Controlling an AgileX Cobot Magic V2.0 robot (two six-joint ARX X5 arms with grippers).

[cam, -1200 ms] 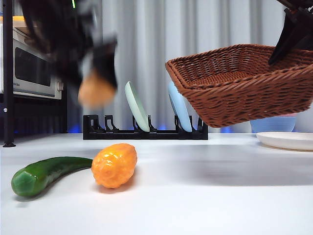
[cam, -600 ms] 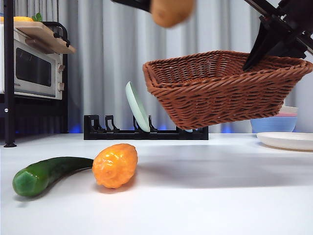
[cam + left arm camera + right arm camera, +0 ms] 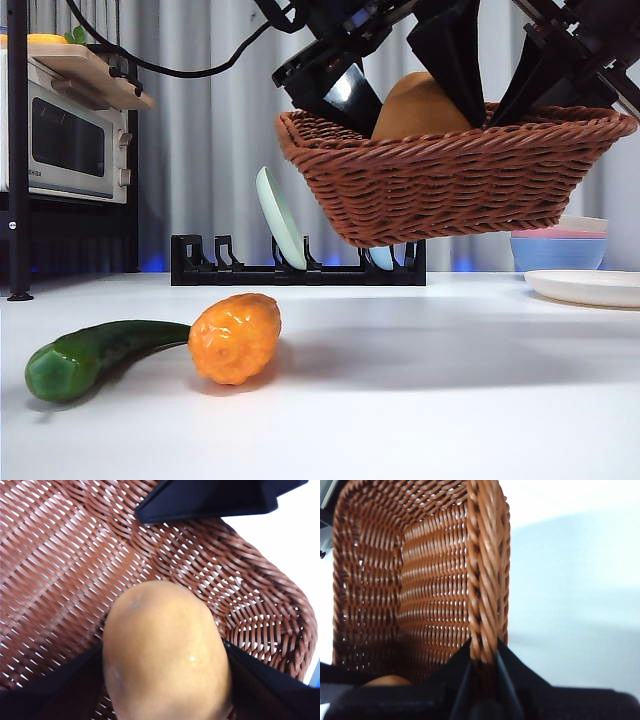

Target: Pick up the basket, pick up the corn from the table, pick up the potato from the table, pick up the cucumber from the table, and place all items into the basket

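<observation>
We see the basket [image 3: 450, 175] held in the air above the white table [image 3: 420, 400], well clear of its surface. The right gripper [image 3: 482, 665] has its jaws clenched on the braided rim at one end, which keeps the basket roughly level so it can take the vegetables. The left gripper [image 3: 165, 655] reaches down into the basket with the potato [image 3: 167, 652] grasped between its jaws; the tan lump sits partly inside, a large part of it showing above the rim in the front view. We cannot tell whether it already touches the woven floor. We judge the potato is about to be let go here, since it is inside the walls and cannot roll away.

The corn [image 3: 235, 338] and the cucumber [image 3: 95, 355] lie on the table, touching end to end, below and to one side of the basket; neither has been picked up yet. Behind them stands a black dish rack [image 3: 297, 268] holding a pale green plate [image 3: 279, 220]. A microwave [image 3: 65, 140] sits on a shelf at one side, and stacked bowls [image 3: 575, 245] and a white plate [image 3: 588, 287] at the other. Nothing blocks the two vegetables.
</observation>
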